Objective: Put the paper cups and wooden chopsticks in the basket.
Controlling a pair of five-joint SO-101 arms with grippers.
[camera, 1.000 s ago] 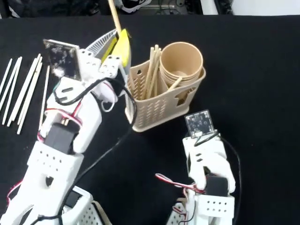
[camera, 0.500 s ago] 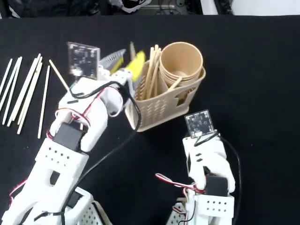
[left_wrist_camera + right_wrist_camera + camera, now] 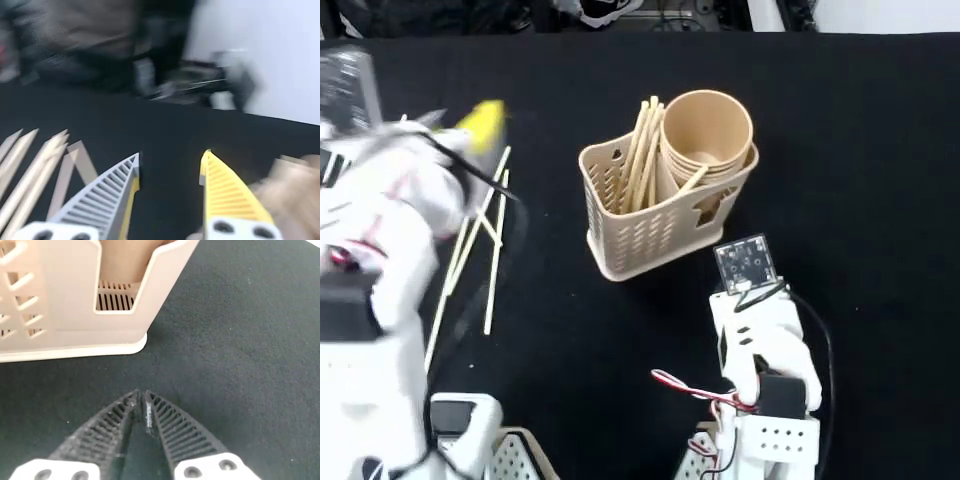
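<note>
At desk [image 3: 860, 150] centre: basket [image 3: 640, 235] holds stacked paper cups [image 3: 707, 125] on right side, wooden chopsticks [image 3: 640, 155] upright on left side. Loose chopsticks [image 3: 496, 250] lie on desk left of basket. Left end effector [image 3: 171, 156] near them, spread, empty. Right end effector [image 3: 141, 394] just near side of basket, pressed together, empty.

Your beige slotted basket [image 3: 645, 235] stands upright near the middle of the bench [image 3: 860, 150]. At one end of it you have a nested stack of tan paper cups [image 3: 707, 125], mouth up, with the rim above the basket wall. Beside the cups, a bundle of wooden chopsticks [image 3: 642, 150] leans inside the basket, tips above its rim. Well apart from it, several loose chopsticks [image 3: 496, 245] lie flat on the bench, some crossing.
</note>
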